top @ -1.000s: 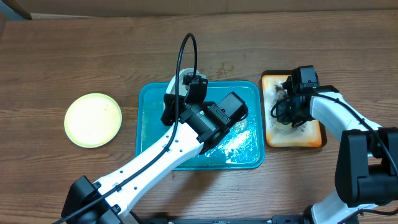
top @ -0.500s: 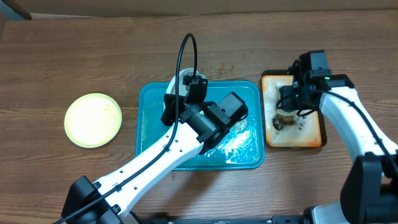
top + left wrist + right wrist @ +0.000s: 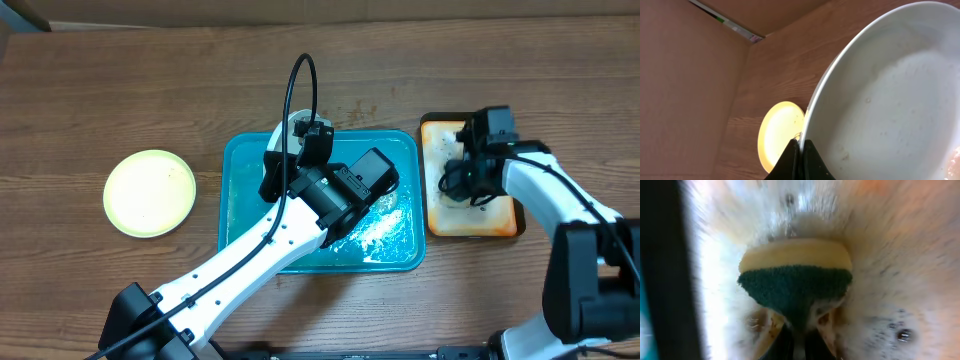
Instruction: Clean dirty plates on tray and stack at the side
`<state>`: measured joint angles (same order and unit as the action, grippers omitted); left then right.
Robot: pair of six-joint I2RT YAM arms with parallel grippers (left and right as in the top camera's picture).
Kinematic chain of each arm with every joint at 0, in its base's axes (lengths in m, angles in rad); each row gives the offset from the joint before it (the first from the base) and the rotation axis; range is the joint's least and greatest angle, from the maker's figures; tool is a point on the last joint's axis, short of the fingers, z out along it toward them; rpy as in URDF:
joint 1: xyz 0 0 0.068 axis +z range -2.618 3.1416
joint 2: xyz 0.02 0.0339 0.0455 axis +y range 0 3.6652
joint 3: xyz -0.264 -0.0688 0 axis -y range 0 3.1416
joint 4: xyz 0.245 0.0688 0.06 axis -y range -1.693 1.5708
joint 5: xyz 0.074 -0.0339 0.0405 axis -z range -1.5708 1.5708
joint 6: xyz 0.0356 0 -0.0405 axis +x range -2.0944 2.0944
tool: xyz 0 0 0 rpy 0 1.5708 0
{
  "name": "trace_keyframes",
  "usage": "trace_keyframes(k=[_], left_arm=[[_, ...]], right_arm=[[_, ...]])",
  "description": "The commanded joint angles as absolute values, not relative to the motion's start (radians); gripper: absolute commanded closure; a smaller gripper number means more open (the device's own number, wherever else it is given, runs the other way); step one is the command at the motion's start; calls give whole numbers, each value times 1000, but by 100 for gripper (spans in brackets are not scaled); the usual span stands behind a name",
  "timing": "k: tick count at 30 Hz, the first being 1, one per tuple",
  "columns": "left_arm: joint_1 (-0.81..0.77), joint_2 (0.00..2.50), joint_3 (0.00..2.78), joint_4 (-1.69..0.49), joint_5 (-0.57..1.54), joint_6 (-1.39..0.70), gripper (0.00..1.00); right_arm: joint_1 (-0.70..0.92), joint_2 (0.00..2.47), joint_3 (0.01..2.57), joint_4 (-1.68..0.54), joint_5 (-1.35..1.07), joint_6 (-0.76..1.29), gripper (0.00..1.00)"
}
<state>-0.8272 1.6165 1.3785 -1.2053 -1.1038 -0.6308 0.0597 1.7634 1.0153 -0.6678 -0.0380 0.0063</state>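
Note:
My left gripper [image 3: 801, 149] is shut on the rim of a white plate [image 3: 890, 100] and holds it tilted above the teal tray [image 3: 240, 200]. From overhead only an edge of this plate [image 3: 283, 134] shows behind the left arm. A pale yellow-green plate [image 3: 150, 192] lies on the table to the left; it also shows in the left wrist view [image 3: 780, 127]. My right gripper [image 3: 797, 342] is shut on a yellow sponge with a green scouring face [image 3: 795, 275], held down in the small foamy tray [image 3: 500, 215]. A third plate is hidden.
The small dark-rimmed tray with an orange-stained inside sits right of the teal tray and holds suds [image 3: 900, 255]. Foam and water lie in the teal tray's right half [image 3: 385, 230]. A cardboard wall [image 3: 685, 75] stands at the table's far edge.
My right gripper rose toward the back of the small tray with the sponge, then came back down into it. The left arm and its plate have not moved.

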Motion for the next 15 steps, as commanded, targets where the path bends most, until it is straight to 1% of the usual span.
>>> trace_keyframes(k=[1,9,15], left_arm=[[-832,1595,1392,-1205,-1125,-665,96],[-831,1595,1392,-1216,-1126,-666,96],[-831,1595,1392,-1226,-1126,-666,96]], right_arm=[[56,1796,998,-650,-43,4,96],[56,1792,1029,-677,-46,30,96],[56,1713,1097,-734,-43,35,96]])
